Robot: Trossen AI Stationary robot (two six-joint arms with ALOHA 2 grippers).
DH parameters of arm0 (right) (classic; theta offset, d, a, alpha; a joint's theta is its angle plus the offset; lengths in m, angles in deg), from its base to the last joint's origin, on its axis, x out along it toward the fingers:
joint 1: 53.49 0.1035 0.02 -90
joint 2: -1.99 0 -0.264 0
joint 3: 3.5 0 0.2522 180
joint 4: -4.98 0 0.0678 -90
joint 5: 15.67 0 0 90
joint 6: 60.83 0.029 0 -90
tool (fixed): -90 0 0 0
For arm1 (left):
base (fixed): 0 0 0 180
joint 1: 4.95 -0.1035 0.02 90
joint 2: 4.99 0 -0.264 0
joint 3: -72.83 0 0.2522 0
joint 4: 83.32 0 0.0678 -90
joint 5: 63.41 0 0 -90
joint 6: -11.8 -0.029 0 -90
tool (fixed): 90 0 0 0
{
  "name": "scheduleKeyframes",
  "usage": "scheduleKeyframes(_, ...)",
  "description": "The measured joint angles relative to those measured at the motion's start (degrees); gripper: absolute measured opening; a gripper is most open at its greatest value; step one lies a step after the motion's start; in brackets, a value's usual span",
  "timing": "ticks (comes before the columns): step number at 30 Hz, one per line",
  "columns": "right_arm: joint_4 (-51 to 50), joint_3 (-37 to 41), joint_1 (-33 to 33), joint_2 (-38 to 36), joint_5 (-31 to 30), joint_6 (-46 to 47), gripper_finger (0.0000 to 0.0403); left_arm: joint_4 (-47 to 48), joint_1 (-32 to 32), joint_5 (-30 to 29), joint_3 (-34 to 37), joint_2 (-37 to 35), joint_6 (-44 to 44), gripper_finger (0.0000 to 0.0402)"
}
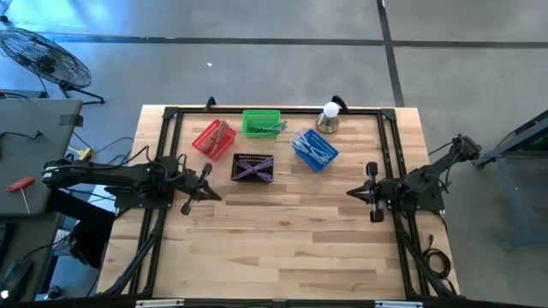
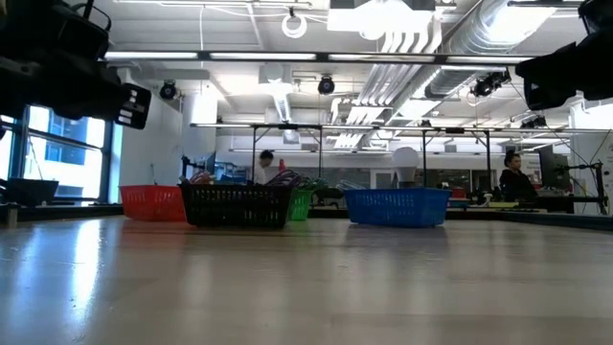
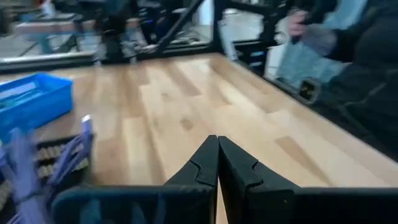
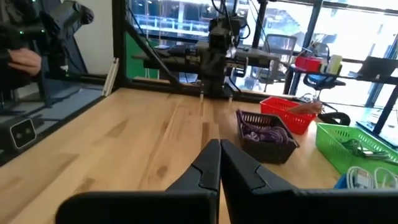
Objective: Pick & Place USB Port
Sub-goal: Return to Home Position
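Observation:
Four small baskets stand on the table's far half: a red one (image 1: 213,138), a green one (image 1: 262,122), a blue one (image 1: 314,148) and a black one (image 1: 253,168) holding purple cables (image 4: 266,132). Cables also lie in the other baskets. My left gripper (image 1: 211,195) hovers shut at the table's left side, a little nearer than the black basket. My right gripper (image 1: 351,192) hovers shut at the right side, nearer than the blue basket. Both are empty. In the wrist views the shut fingers of the left gripper (image 3: 217,163) and the right gripper (image 4: 220,163) point across bare wood.
A white bulb-shaped object on a metal base (image 1: 329,117) stands at the far edge, right of the green basket. A black frame (image 1: 274,110) borders the table. A person's hand (image 3: 297,23) and dark sleeve show beyond the table's edge. Bare wood (image 1: 282,231) fills the near half.

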Motion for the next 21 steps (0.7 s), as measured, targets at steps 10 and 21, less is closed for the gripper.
scheduleKeyframes(10, -0.21, -0.01, -3.71, -0.03, -1.04, -2.66, 0.0, 4.32, 0.0, 3.6, 0.05, -5.17, -0.41, 0.0)
scheduleKeyframes(21, -0.27, 0.0, -10.05, -0.03, -0.81, -2.36, 0.0, 27.93, 0.0, 5.68, -4.69, -25.26, -2.34, 0.0)
